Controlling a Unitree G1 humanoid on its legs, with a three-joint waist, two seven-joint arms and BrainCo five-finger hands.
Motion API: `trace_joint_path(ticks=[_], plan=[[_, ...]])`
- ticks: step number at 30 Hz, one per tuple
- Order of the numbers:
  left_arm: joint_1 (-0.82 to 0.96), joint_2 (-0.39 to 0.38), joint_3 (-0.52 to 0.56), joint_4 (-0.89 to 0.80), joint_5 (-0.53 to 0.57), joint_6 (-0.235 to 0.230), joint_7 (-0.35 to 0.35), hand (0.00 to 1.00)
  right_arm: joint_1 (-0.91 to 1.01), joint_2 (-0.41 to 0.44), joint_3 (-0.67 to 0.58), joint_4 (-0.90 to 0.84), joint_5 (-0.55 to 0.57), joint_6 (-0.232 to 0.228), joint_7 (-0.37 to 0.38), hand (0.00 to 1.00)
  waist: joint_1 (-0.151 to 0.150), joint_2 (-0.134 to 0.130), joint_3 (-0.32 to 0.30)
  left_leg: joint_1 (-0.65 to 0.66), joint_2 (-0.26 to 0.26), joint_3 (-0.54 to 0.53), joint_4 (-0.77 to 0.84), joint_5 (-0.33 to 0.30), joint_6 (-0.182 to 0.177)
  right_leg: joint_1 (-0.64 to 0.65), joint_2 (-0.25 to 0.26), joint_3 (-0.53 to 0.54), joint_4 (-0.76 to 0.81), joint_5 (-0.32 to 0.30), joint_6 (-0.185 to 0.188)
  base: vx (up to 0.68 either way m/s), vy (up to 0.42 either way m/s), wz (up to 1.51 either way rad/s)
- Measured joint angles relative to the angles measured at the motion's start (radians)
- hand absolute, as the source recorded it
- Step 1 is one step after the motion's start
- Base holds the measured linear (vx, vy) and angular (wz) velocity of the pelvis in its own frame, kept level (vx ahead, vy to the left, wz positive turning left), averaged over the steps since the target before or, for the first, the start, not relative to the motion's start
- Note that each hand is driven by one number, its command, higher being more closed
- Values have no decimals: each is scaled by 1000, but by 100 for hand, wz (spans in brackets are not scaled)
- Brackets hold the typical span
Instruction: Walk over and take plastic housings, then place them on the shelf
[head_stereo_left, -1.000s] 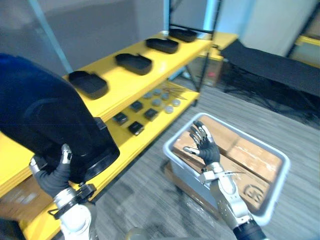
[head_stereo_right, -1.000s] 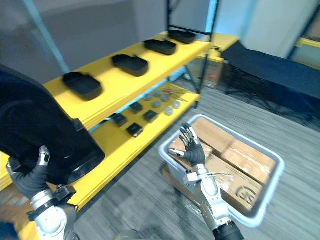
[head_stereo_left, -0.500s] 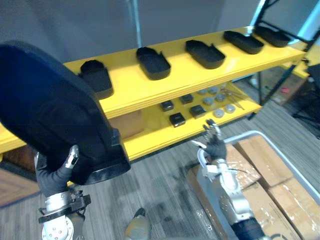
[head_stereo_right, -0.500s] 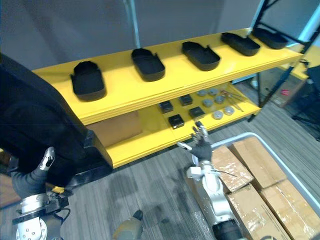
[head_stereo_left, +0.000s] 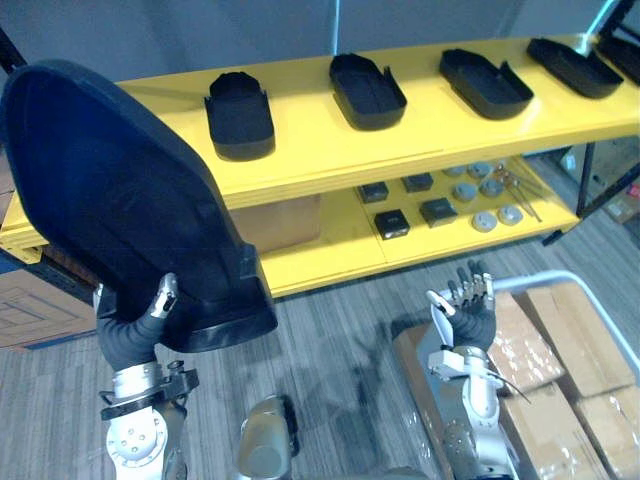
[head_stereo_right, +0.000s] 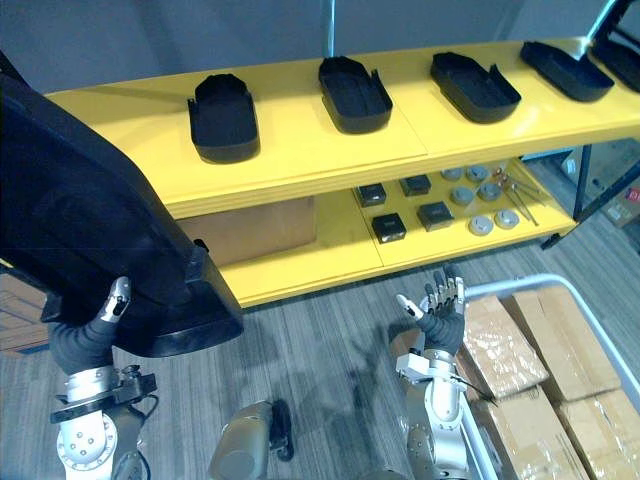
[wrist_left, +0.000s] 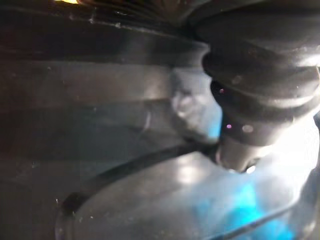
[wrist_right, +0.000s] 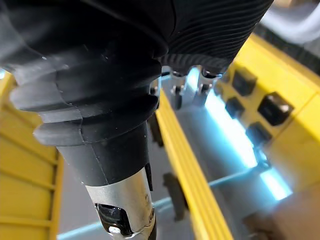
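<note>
A large black plastic housing (head_stereo_left: 120, 200) is held up at the left, its hollow side turned toward me. My left hand (head_stereo_left: 135, 335) is curled round its lower rim, thumb on the inner face. Several smaller black housings (head_stereo_left: 240, 115) lie in a row, hollow side up, on the top board of the yellow shelf (head_stereo_left: 420, 140). My right hand (head_stereo_right: 436, 315) is raised at lower right with straight spread fingers and holds nothing. It is in front of the shelf's lower board and touches nothing.
The lower board (head_stereo_left: 330, 250) carries small black blocks (head_stereo_left: 392, 222) and grey discs (head_stereo_left: 484, 220), with a cardboard box (head_stereo_left: 285, 220) at its left end. A grey bin (head_stereo_right: 545, 279) of wrapped cardboard boxes (head_stereo_right: 565, 340) stands at lower right. Another carton (head_stereo_left: 30, 310) sits on the floor at left.
The whole picture has swung, so the shelf now lies square across the view and the bin sits further right. My left hand still holds the housing; my right hand stays open.
</note>
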Motion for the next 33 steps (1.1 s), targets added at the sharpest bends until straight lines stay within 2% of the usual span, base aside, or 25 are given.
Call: trace_joint_path(ticks=[1, 2, 3, 4, 5, 6, 7, 9, 10, 11, 14, 16, 19, 21, 22, 24, 25, 26, 27, 28, 30, 32, 33], plan=[[-13, 20, -2, 0, 12, 0, 12, 100, -4, 7, 0, 1, -30, -2, 1, 0, -6, 6, 4, 33, -10, -10, -45, 8, 17, -72, 20, 68, 104, -12, 22, 228, 117, 13], [-16, 25, -2, 1, 16, 0, 21, 100, -7, 9, 0, 1, -36, -3, 4, 0, -14, 2, 1, 57, -14, -15, -71, 12, 21, -99, 41, 89, 136, -37, 28, 282, 118, 27], [-19, 27, -2, 1, 20, 1, 38, 100, -8, 10, -4, -1, -44, -6, 6, 0, -36, 18, 4, 106, -20, -32, -131, 33, 12, -131, 97, 105, 133, -80, 33, 279, 96, 41], [-33, 30, -9, 1, 19, 1, 44, 100, 5, 12, -23, -14, -55, -13, 8, 0, -53, 21, -6, 148, -31, -49, -193, 54, 10, -162, 147, 102, 67, -107, 30, 285, 88, 48], [-48, 31, -12, 2, 19, 1, 45, 100, 11, 12, -38, -25, -59, -19, 9, 0, -59, 22, -8, 161, -35, -56, -215, 61, 9, -174, 171, 102, 17, -117, 31, 345, 43, 65], [-104, 48, -16, 14, 18, 1, 48, 100, 23, 8, -91, -73, -67, -32, 11, 0, -74, 34, -14, 181, -38, -90, -236, 63, 8, -207, 235, 107, -165, -127, 25, 292, -1, 62], [-125, 59, -21, 25, 15, 1, 49, 100, 24, 5, -109, -88, -67, -38, 10, 0, -84, 40, -13, 184, -38, -106, -237, 63, 8, -212, 252, 114, -221, -125, 27, 285, -25, 69], [-166, 73, -37, 58, 9, 5, 51, 100, 22, -10, -148, -116, -67, -48, 9, 0, -101, 45, -12, 196, -41, -137, -231, 63, 7, -215, 289, 174, -342, -101, 40, 222, -83, 67], [-186, 76, -51, 82, 9, 10, 52, 100, 25, -22, -176, -138, -67, -52, 6, 0, -111, 39, -15, 195, -51, -163, -208, 59, 2, -203, 307, 231, -428, -22, 29, 265, -169, 97], [-187, 63, -71, 97, 9, 12, 52, 100, 22, -42, -201, -156, -66, -59, 3, 0, -122, 47, -22, 195, -55, -195, -183, 36, -28, -182, 312, 247, -445, 57, 59, 225, -170, 91], [-130, 29, -98, 101, 9, 21, 48, 100, -10, -105, -220, -163, -65, -67, 2, 0, -119, 104, -50, 227, -18, -222, -194, 26, -47, -112, 347, 199, -495, 56, 44, 218, -134, 40], [-112, 10, -96, 98, 7, 21, 45, 100, -27, -117, -220, -172, -65, -67, 1, 0, -105, 126, -62, 253, -11, -221, -208, 26, -47, -79, 356, 193, -504, 50, 35, 127, -78, 10], [-76, 2, -82, 55, 1, 17, 44, 100, -51, -114, -213, -209, -70, -71, 1, 0, -96, 143, -72, 263, -12, -223, -223, 29, -53, -65, 356, 186, -507, 41, 21, 61, -17, 17], [-64, -12, -78, 44, -2, 15, 40, 100, -53, -110, -216, -221, -73, -72, -1, 0, -95, 141, -70, 258, -16, -204, -227, 46, -80, -53, 344, 158, -515, 40, 20, 1, 16, 45], [-61, -26, -80, 44, -4, 15, 30, 100, -46, -102, -222, -237, -73, -72, -15, 0, -105, 132, -65, 259, -25, -176, -235, 70, -99, -25, 325, 124, -531, 39, 21, -22, 15, 66], [-48, -39, -89, 27, -37, 15, 4, 100, -42, -89, -254, -256, -75, -71, -21, 0, -104, 125, -64, 262, -50, -167, -277, 113, -102, -5, 289, 77, -541, 38, 21, -33, 18, 86], [-44, -42, -88, 18, -40, 15, 0, 100, -42, -89, -262, -261, -75, -71, -21, 0, -104, 117, -60, 256, -62, -168, -280, 126, -117, 0, 273, 75, -547, 36, 24, -56, 66, 89], [-44, -42, -89, 6, -40, 14, -4, 100, -43, -81, -275, -268, -75, -70, -19, 0, -105, 94, -46, 227, -61, -151, -235, 101, -101, 12, 248, 70, -563, 31, 37, -82, 72, 75], [-37, -43, -90, 7, -41, 10, -10, 100, -51, -78, -285, -266, -70, -68, -18, 0, -104, 93, -42, 199, -16, -122, -191, 90, -87, 14, 225, 49, -557, 29, 42, -93, 117, 79], [-31, -44, -90, 10, -41, 10, -10, 100, -56, -78, -283, -266, -68, -67, -15, 0, -105, 92, -42, 173, 45, -104, -150, 91, -97, 17, 202, 48, -551, 20, 52, -71, 115, 53], [-29, -45, -90, 16, -47, 8, -10, 100, -75, -79, -274, -256, -62, -67, -14, 0, -106, 93, -41, 158, 116, -109, -130, 104, -117, 17, 163, 48, -527, 3, 80, -42, 249, 21], [-24, -61, -94, 39, -68, -8, 6, 100, -122, -87, -245, -191, -8, -73, -8, 0, -119, 101, -44, 173, 182, -140, -191, 134, -119, 0, 83, 97, -446, -39, 148, 6, 409, -9], [-20, -68, -95, 46, -68, -14, 12, 100, -133, -92, -232, -171, 5, -73, -6, 0, -122, 110, -43, 184, 186, -159, -217, 147, -111, -6, 70, 116, -429, -47, 164, 31, 512, -26]])
